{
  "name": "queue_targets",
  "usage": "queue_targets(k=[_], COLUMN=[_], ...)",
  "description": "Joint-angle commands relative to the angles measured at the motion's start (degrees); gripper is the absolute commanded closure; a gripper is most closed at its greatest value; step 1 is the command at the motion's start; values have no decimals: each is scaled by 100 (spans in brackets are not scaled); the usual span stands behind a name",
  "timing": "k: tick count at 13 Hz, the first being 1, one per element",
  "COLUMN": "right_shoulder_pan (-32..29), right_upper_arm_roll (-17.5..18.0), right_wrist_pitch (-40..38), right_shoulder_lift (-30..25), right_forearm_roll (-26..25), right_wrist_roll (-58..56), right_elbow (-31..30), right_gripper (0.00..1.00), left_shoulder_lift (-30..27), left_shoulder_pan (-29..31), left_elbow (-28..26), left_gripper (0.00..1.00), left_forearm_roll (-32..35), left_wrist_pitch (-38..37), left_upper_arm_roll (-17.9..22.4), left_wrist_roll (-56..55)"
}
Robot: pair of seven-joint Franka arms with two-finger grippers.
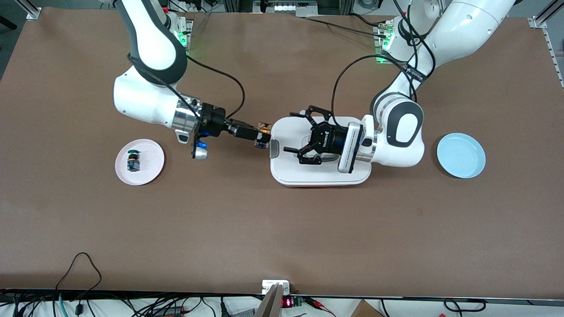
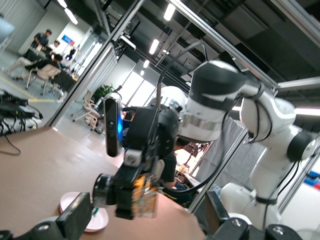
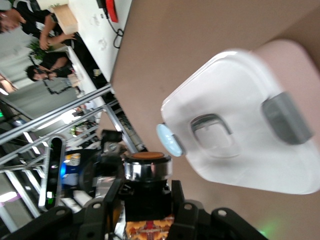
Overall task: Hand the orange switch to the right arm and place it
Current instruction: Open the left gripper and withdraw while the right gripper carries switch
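The orange switch (image 1: 263, 133) has a black body, a silver ring and an orange cap. My right gripper (image 1: 261, 134) is shut on it, over the bare table just off the edge of the white box (image 1: 320, 174). In the right wrist view the switch (image 3: 146, 186) sits between my black fingers (image 3: 180, 202), cap pointing away. My left gripper (image 1: 291, 132) is open and empty over the white box, facing the switch with a small gap. In the left wrist view the switch (image 2: 143, 196) hangs apart from my open fingers (image 2: 76, 216).
A pink plate (image 1: 150, 169) with a green-capped switch (image 1: 132, 160) lies toward the right arm's end. A light blue plate (image 1: 461, 155) lies toward the left arm's end. The white box has a grey latch (image 3: 285, 116) and a recessed middle.
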Motion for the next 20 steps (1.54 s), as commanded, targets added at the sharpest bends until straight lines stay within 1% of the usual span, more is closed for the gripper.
queue_targets(k=[1,4,6,9,11,12,14,15,17,18,19,20], right_shoulder_pan=[-377,-658,-860,-1256,-1484,-1503,-1695,-1766,-1819,-1932,-2021,-2056], right_upper_arm_roll=[47,47,47,29,21,-14,-23,-23,-23,-23,-23,-23], right_wrist_pitch=[-520,-889,-1162,-1478,-1488,-1462,-1409,-1287,-1006,-753,-506,-217], right_shoulder_lift=[-177,-344,-406,-407,-363,-328,-214,-161,-21,15,102,199], right_forearm_roll=[-1157,-2652,-3637,-4595,-5535,-5983,-6897,-7145,-7716,-7884,-7904,-7904], right_wrist_roll=[-216,-401,-629,-1183,-1385,-1464,-1465,-1474,-1465,-1465,-1491,-1561], right_elbow=[-70,-70,-87,-149,-210,-219,-228,-237,-289,-403,-517,-640], right_gripper=[86,87,88,88,88,88,88,88,88,88,88,88], left_shoulder_lift=[-423,-722,-837,-986,-1074,-1074,-1057,-1013,-960,-995,-1065,-1135], left_shoulder_pan=[119,286,382,567,743,804,1085,1173,1341,1393,1481,1508], left_elbow=[-37,-28,103,463,875,1147,1622,1755,1809,1827,1836,1836], left_gripper=[0,0,0,0,0,0,0,0,0,0,0,0], left_forearm_roll=[514,1401,2094,3447,4483,5116,6049,6349,6886,7350,7833,8125], left_wrist_pitch=[-40,-57,-83,-645,-1310,-1627,-2216,-2376,-2395,-2412,-2413,-2421], left_upper_arm_roll=[37,28,46,63,63,63,72,72,98,124,99,116], left_wrist_roll=[-1191,-2536,-3502,-4944,-6068,-6483,-7160,-7451,-7681,-7830,-8101,-8356])
